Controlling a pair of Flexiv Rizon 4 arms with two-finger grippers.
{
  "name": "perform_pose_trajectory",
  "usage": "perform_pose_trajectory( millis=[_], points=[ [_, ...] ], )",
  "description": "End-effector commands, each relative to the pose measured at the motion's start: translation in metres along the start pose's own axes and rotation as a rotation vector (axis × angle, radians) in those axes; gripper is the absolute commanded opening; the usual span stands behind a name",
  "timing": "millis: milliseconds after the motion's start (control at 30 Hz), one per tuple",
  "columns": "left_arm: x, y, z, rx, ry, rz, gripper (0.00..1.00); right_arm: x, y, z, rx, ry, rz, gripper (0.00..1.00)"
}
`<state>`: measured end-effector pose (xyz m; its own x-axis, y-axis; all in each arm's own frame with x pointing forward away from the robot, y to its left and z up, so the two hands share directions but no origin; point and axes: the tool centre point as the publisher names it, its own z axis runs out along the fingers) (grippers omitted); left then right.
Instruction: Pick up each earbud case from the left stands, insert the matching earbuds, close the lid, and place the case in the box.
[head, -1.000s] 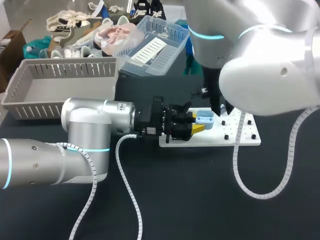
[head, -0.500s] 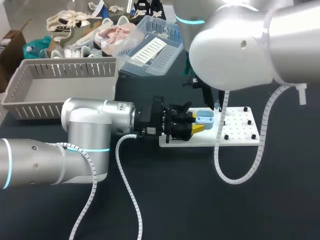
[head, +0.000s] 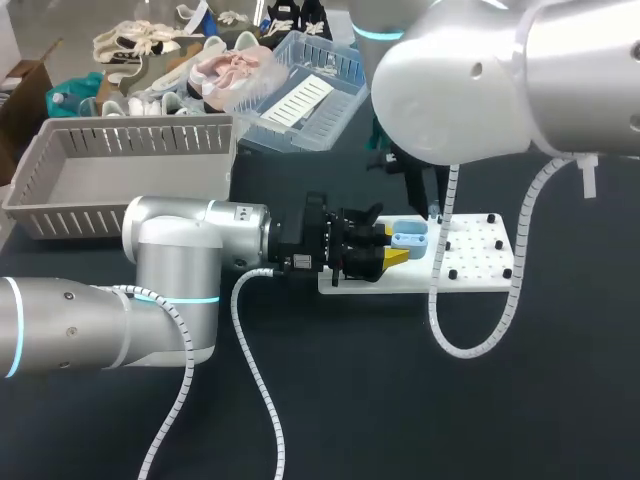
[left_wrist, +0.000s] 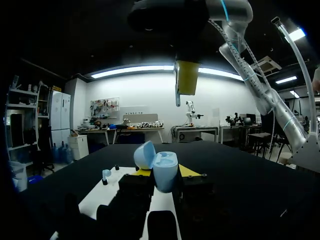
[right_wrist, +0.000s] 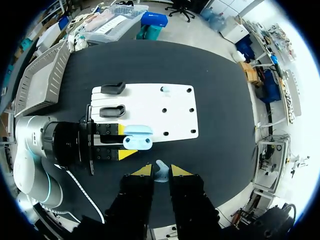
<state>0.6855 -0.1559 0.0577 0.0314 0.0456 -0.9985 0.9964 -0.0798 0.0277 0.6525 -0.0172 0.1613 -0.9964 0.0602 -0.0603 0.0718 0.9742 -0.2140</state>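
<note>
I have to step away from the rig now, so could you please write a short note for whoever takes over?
Left pincer: shut on the blue case, lid open, over the white board.
Right pincer: shut on one earbud, hanging above the case, not touching it.
Done: case picked up.
Left: insert earbuds, close lid, put case in the grey box.

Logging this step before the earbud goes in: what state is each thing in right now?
earbud case: lid open, gripped by left claw.
earbud: gripped by right claw.
second earbud: resting on white board.
black stands: both empty.
grey basket: empty.
</note>
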Motion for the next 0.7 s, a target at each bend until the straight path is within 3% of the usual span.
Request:
perform_pose_trajectory(
  millis=[33, 200, 467, 700],
  points=[
    [0.001, 0.001, 0.0, 0.002, 0.0, 0.0, 0.0, 0.0, 0.002, 0.0, 0.0, 0.015, 0.011, 0.0],
    [0.001, 0.001, 0.0, 0.002, 0.0, 0.0, 0.0, -0.004, 0.005, -0.003, -0.033, 0.088, 0.132, 0.0],
    [0.001, 0.001, 0.0, 0.002, 0.0, 0.0, 0.0, -0.005, 0.004, -0.005, -0.016, 0.112, 0.254, 0.0],
    [0.001, 0.001, 0.0, 0.002, 0.0, 0.0, 0.0, -0.006, 0.004, 0.006, -0.069, 0.123, 0.323, 0.0]
  ],
)
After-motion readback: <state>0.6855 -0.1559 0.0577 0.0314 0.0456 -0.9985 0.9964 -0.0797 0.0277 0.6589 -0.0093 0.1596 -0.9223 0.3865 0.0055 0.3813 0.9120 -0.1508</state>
